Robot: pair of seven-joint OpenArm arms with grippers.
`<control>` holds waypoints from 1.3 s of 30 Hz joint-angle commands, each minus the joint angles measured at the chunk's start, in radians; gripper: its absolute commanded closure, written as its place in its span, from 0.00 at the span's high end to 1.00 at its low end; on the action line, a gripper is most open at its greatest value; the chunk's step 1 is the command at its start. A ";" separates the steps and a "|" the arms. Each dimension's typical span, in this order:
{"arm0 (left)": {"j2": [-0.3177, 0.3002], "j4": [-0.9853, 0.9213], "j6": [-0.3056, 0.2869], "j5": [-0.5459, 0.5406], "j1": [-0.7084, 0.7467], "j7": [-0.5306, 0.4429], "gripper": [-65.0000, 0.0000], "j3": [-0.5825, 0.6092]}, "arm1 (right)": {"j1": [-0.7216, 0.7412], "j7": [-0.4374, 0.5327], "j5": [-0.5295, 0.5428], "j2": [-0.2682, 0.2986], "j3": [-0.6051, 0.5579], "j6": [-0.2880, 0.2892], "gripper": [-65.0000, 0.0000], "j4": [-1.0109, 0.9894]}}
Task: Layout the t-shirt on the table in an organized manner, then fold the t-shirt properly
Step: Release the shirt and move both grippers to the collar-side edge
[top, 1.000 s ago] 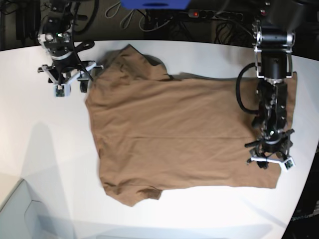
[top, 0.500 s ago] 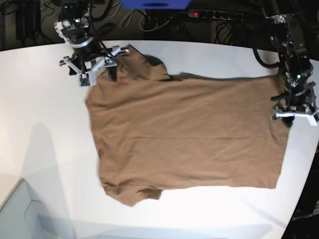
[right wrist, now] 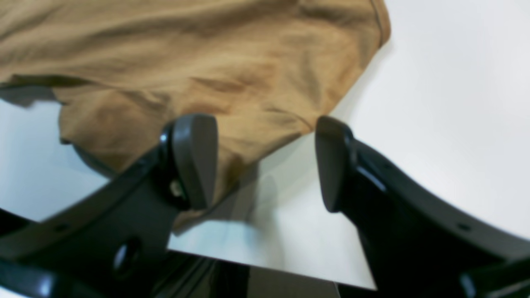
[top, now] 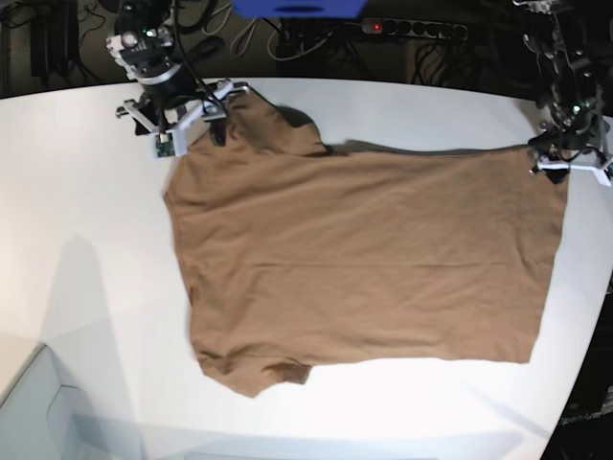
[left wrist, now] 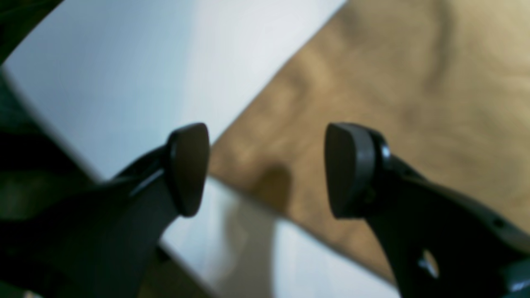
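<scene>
The tan-brown t-shirt (top: 364, 259) lies spread flat on the white table (top: 86, 249), collar side to the left and hem to the right. My right gripper (top: 196, 123) hovers open over the far sleeve; in the right wrist view that sleeve of the t-shirt (right wrist: 215, 62) lies just beyond the open gripper (right wrist: 263, 163), over bare table (right wrist: 434, 103). My left gripper (top: 570, 165) stands open at the far hem corner. In the left wrist view the gripper (left wrist: 267, 169) straddles the t-shirt's (left wrist: 372, 82) corner near the table (left wrist: 124, 82) edge, holding nothing.
Behind the table's far edge lie a power strip and cables (top: 412, 29) and a blue object (top: 297, 8). The table's curved edge runs close by the hem at the right. A pale grey surface (top: 38, 412) sits at the lower left corner.
My left gripper has travelled from the near hem corner along the hem to the far corner. My right gripper has shifted right and farther back, to the far sleeve. The shirt has not moved.
</scene>
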 commanded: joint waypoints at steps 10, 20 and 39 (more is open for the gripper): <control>-0.011 -0.114 -0.001 0.003 -0.021 -0.017 0.66 0.003 | -0.015 0.024 0.011 0.002 0.001 -0.002 0.59 0.015; -0.008 -0.115 -0.001 -0.004 -0.021 -0.017 0.34 0.003 | -0.027 0.018 0.011 0.000 -0.016 -0.002 0.59 0.015; -0.006 -0.115 -0.001 -0.004 -0.041 -0.009 0.29 0.005 | -0.067 0.025 0.011 0.002 -0.106 -0.002 0.58 -0.082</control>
